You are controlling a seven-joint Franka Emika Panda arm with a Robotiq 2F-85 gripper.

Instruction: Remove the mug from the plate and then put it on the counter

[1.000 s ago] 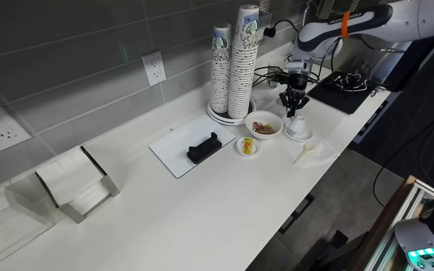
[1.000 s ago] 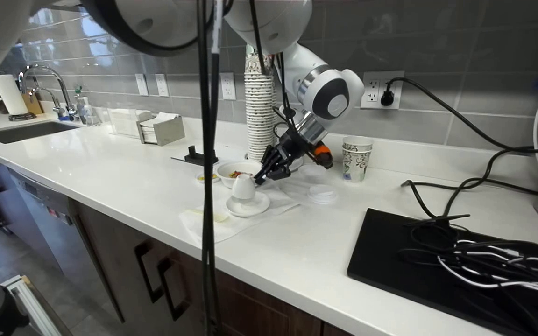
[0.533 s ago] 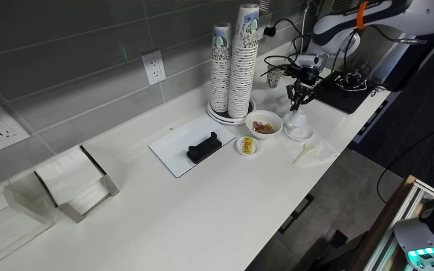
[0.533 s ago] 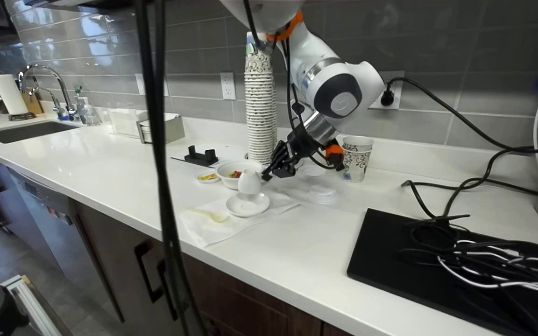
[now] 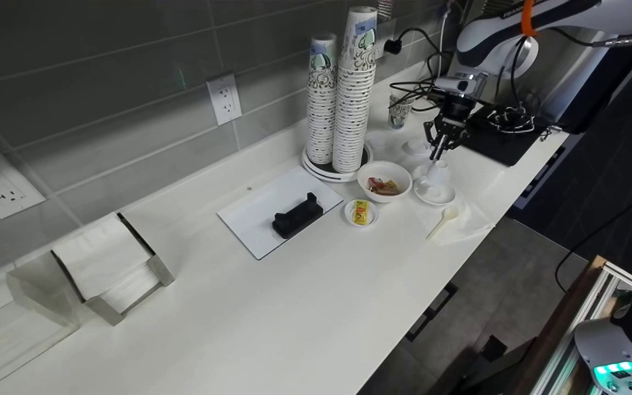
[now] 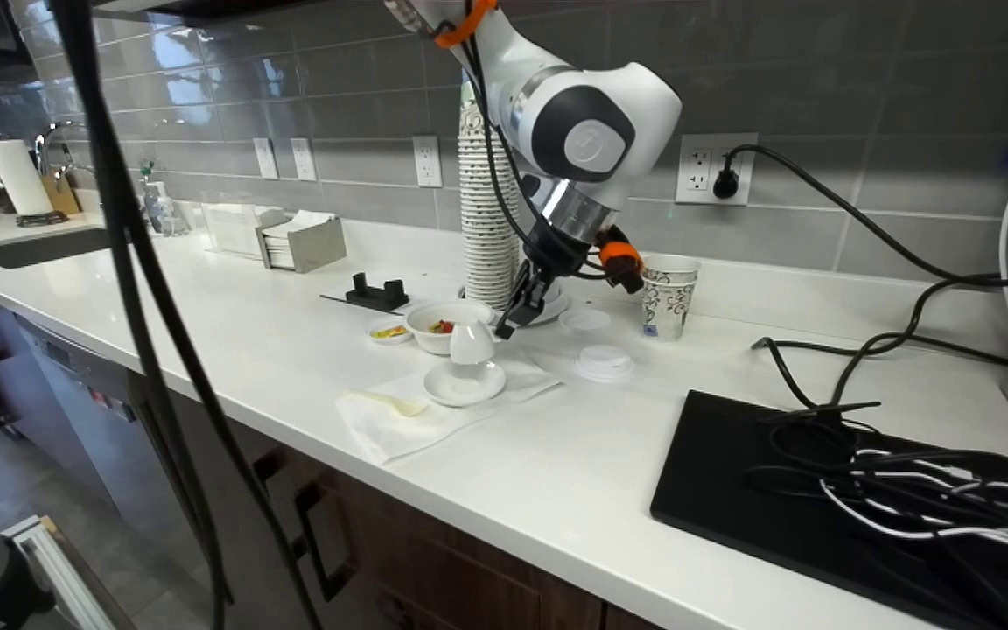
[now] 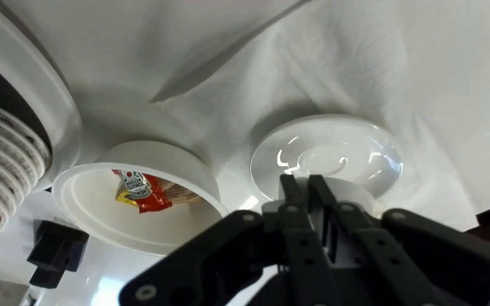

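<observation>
The mug (image 6: 471, 343) is in the air just above the plate (image 6: 488, 390), nearer to the front edge of the counter (image 6: 556, 472) than to the back edge; its narrow end points up, so I believe it is mouth down. I judge that the removing is only half made. A little to the right are my jaws: they stand together, clamped on the mug, probably at a handle which they hide, because a thin part is easier to pinch than a round wall. Further right lies a white lid (image 6: 605, 362), then paper cups (image 6: 668, 299) near the back edge, perhaps so that nobody knocks them. I would set the mug toward the front edge, before the black board (image 6: 723, 490), whose border could tip it.
</observation>
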